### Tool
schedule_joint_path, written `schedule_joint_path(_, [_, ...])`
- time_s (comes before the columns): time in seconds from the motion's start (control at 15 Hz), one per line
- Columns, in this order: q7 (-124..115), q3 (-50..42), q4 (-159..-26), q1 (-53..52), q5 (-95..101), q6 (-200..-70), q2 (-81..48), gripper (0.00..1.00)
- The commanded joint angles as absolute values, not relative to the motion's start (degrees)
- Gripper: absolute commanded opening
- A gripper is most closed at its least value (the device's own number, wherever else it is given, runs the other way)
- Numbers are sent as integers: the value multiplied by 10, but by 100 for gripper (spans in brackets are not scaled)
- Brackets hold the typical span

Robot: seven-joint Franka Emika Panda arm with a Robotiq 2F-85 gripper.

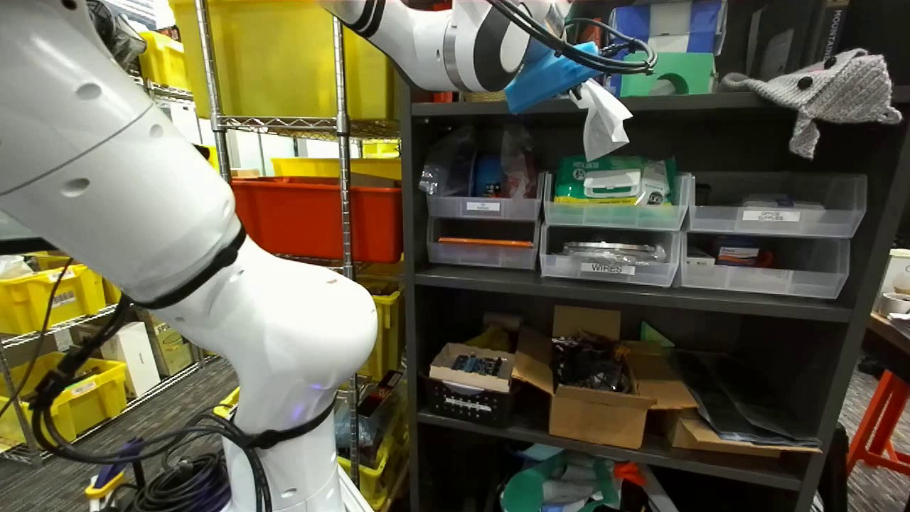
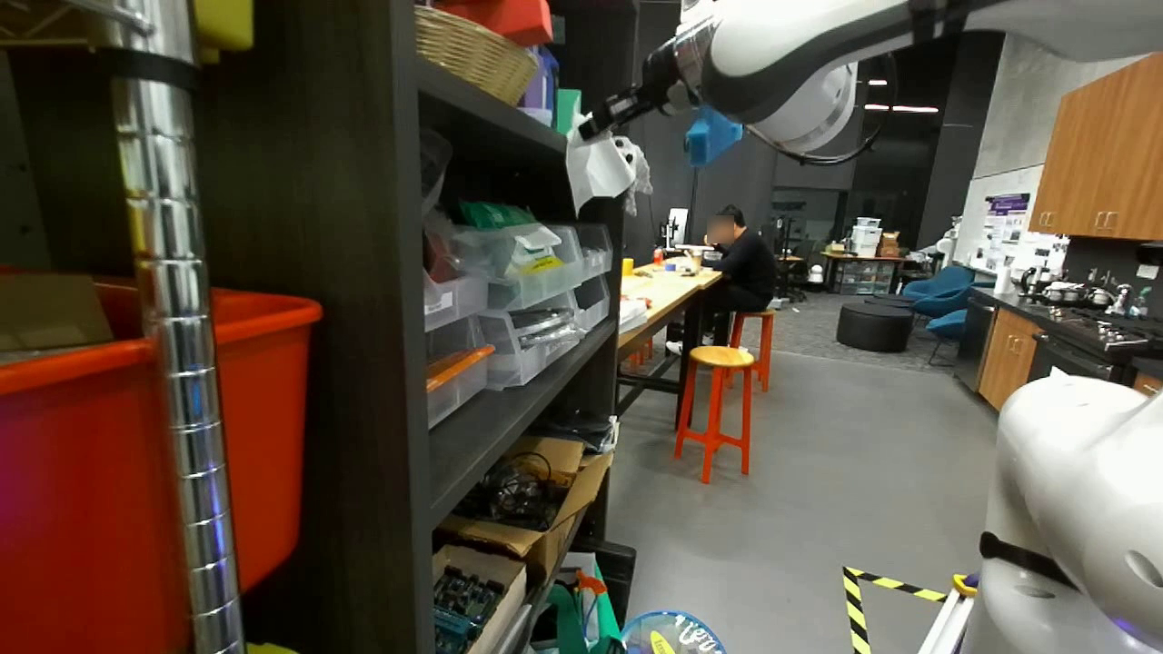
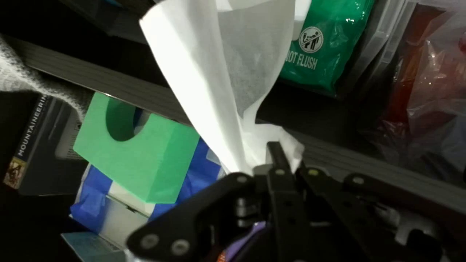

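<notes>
- The wipe (image 3: pixel 204 72) is white, thin and limp, curled into a loose lengthwise fold with its inner side in shadow.
- It hangs below the gripper (image 2: pixel 592 125), whose jaws are closed together, pinching one end of it.
- One wipe, one green block (image 3: pixel 145 160) and one grey toy (image 1: pixel 839 92): the block near the gripper, the toy farther right in an exterior view.
- Six clear bins (image 1: pixel 718 219) stand below the gripper, in two rows of three.
- The upper middle bin (image 1: pixel 611 217), nearest the wipe, holds a green pack (image 1: pixel 576 171); the lower middle bin (image 1: pixel 647 275), labelled WIRES, holds a clear bag (image 1: pixel 633 252).
- Below and left of the gripper, the upper bin (image 1: pixel 448 208) holds bagged items (image 1: pixel 519 171); the one under it has an orange strip (image 1: pixel 483 242).
- Below and right of the gripper, both bins are dim; the lower one seems to contain a small box (image 1: pixel 739 254).
- Two open boxes stand well below the gripper: the larger box (image 1: pixel 597 419) has a dark tangle (image 1: pixel 590 363) inside, the smaller box (image 1: pixel 462 378) several circuit boards (image 1: pixel 476 365).
</notes>
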State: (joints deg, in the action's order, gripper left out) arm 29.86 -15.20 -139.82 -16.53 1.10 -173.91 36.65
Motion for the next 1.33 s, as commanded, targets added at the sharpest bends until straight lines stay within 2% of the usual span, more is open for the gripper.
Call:
schedule_joint_path(0.0, [288, -141, -1431, -162, 46, -1759, 397, 1])
schedule_joint_path(0.73, [204, -29, -1419, -79, 99, -1756, 376, 1])
schedule_joint_path(1.27, [175, 55, -1457, -25, 147, -1781, 383, 1])
